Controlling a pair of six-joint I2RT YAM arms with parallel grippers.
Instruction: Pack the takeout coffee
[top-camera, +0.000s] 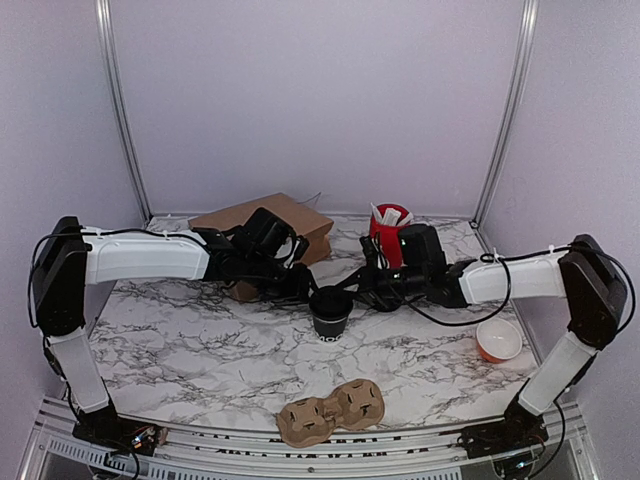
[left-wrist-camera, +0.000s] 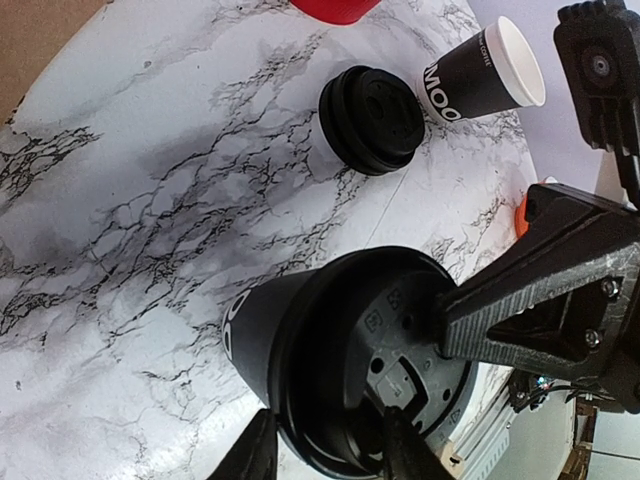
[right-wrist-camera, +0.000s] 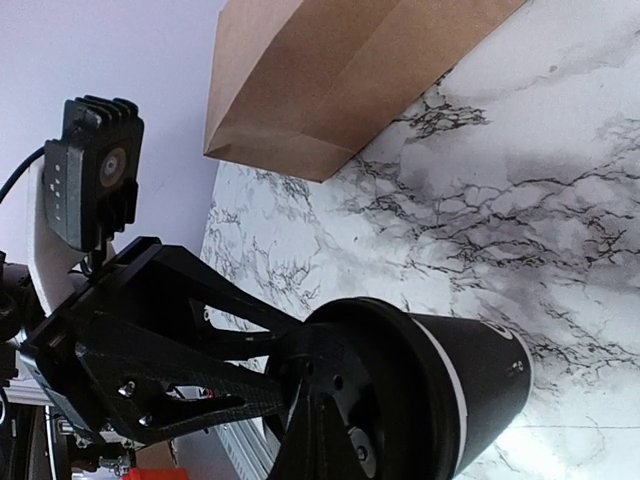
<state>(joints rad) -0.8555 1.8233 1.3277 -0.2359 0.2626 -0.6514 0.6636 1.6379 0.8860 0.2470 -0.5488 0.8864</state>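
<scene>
My left end effector (left-wrist-camera: 330, 450) straddles the lid (left-wrist-camera: 370, 330), grip unclear, shut right end effector (left-wrist-camera: 448, 318) sits on it; uneven push could tip the takeout coffee (top-camera: 331, 320).

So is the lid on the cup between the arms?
On. The black lid caps the cup; a thin white strip beneath hints it's not fully seated.

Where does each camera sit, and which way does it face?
Top camera: high behind the arm bases, looking down on the table; the left arm and right arm meet at the cup.
Left wrist: on the left arm, facing right over the cup; its own fingers show below.
Right wrist: on the right arm, facing left toward the bag; its own fingers show below.
Shared: both wrist views hold the cup; left sees the right gripper, right sees the left gripper.
</scene>
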